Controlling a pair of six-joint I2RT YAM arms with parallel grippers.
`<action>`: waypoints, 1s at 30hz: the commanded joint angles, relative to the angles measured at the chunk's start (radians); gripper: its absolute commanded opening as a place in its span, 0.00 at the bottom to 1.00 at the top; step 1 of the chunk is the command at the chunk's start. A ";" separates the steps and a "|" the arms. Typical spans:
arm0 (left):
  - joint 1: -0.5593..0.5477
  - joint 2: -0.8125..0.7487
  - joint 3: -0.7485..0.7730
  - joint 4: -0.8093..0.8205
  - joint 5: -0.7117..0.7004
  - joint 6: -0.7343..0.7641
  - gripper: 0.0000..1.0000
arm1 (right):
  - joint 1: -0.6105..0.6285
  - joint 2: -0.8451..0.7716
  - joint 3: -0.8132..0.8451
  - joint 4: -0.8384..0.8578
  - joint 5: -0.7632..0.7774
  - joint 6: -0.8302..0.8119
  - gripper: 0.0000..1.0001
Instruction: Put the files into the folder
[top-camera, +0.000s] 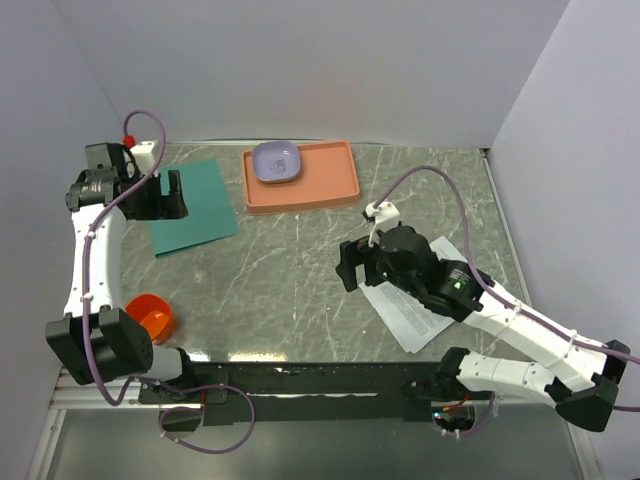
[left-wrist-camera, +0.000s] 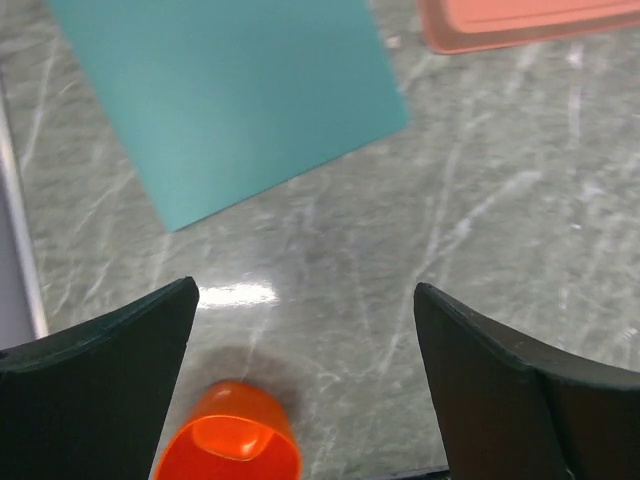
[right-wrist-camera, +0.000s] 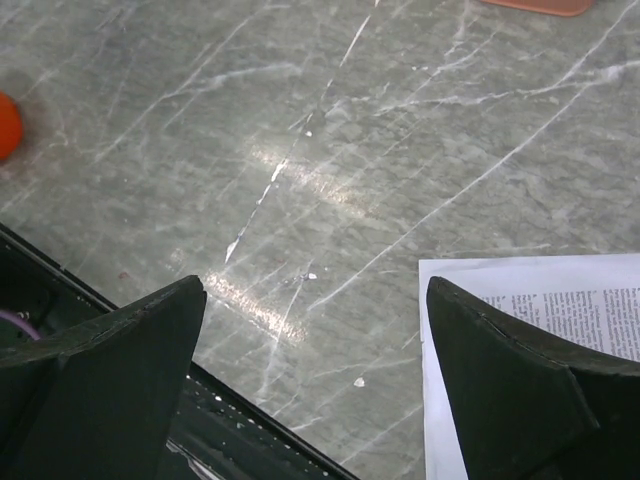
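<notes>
The teal folder (top-camera: 200, 210) lies flat at the back left of the table; it also shows in the left wrist view (left-wrist-camera: 240, 90). My left gripper (top-camera: 170, 195) is above the folder's left part, open and empty (left-wrist-camera: 305, 292). The files (top-camera: 412, 312), white sheets with black text, lie at the front right, partly under my right arm. In the right wrist view a corner of the top sheet (right-wrist-camera: 530, 285) shows by the right finger. My right gripper (top-camera: 350, 265) is open and empty (right-wrist-camera: 315, 285), held just left of the files over bare table.
An orange-pink tray (top-camera: 320, 190) holding a purple bowl (top-camera: 276, 162) stands at the back centre, right of the folder. An orange cup (top-camera: 150, 315) stands upright at the front left (left-wrist-camera: 230, 450). A black rail (top-camera: 300, 375) runs along the near edge.
</notes>
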 joint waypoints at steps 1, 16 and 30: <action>0.035 -0.018 -0.067 0.108 -0.122 0.100 0.96 | 0.064 0.031 0.013 -0.002 0.094 0.012 0.99; -0.055 -0.231 -0.603 0.618 -0.444 0.422 0.96 | 0.117 0.117 0.014 0.056 0.175 0.041 1.00; -0.161 0.029 -0.729 0.926 -0.590 0.520 0.96 | 0.118 0.181 0.014 0.139 0.215 0.043 0.99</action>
